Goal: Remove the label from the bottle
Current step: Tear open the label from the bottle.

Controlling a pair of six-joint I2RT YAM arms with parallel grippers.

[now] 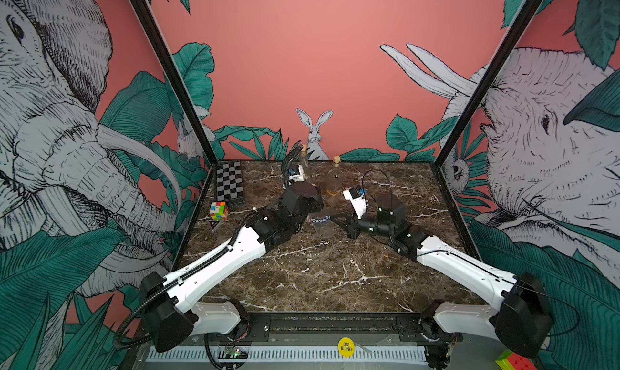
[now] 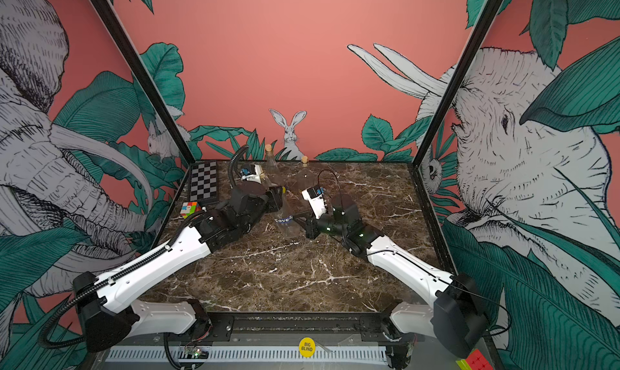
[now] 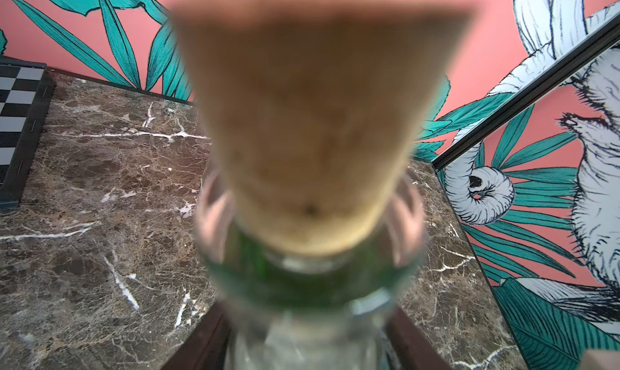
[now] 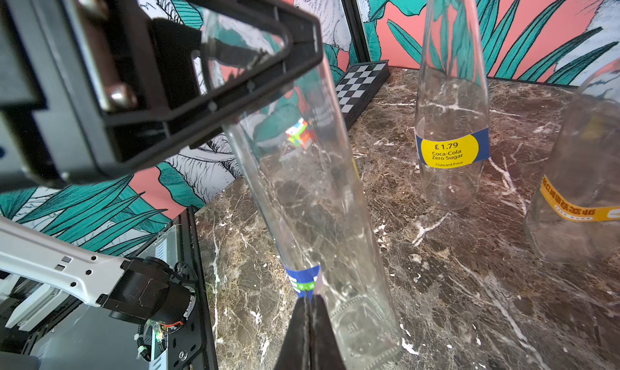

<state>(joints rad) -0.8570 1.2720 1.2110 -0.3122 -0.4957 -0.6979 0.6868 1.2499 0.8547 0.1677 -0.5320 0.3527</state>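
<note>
- Marble table, jungle-mural walls around it.
- Chessboard, well beyond the left jaws.
- Bottle, leaning; the left gripper clasps its upper part.
- Two spare bottles stand past the right jaws, apart from them.
- Cube, by the chessboard.
- Label, low on the bottle, pinched by the clenched right gripper.

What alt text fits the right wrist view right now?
The shut right pincer pinches the blue label low on a tall clear glass bottle, held higher up by the left pincer. Behind, two more labelled clear bottles stand on the brown marble table.
</note>
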